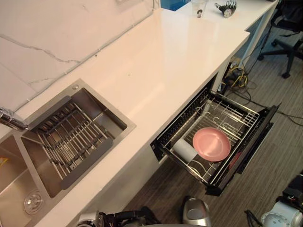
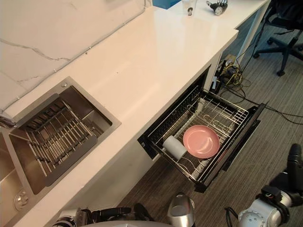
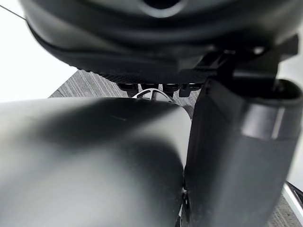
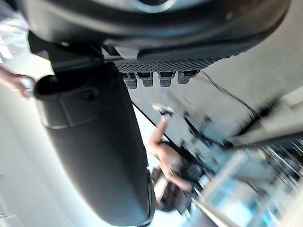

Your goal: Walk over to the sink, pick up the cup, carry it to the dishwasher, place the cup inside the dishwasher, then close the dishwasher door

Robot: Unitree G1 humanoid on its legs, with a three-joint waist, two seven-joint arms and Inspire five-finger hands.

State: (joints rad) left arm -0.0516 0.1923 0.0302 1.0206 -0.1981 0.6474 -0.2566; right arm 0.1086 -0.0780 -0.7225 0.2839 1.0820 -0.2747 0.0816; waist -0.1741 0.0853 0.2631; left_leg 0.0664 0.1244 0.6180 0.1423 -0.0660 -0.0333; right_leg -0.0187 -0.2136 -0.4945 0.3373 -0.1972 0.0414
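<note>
The white cup (image 2: 174, 146) lies on its side in the wire rack (image 2: 222, 111) of the dishwasher (image 2: 242, 136), whose door is pulled open. It is just beside 1 pink plate (image 2: 201, 141), and well to the left of the right hand (image 2: 294, 163). That hand hangs empty, its fingers relaxed (thumb standing apart). The left hand (image 3: 236, 142) is over grey floor, and I cannot tell its state.

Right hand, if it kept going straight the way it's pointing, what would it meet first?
Probably nothing near: the right hand points out over the grey floor, beside the open dishwasher. The office chair stands farther along, though depth is unclear.
</note>
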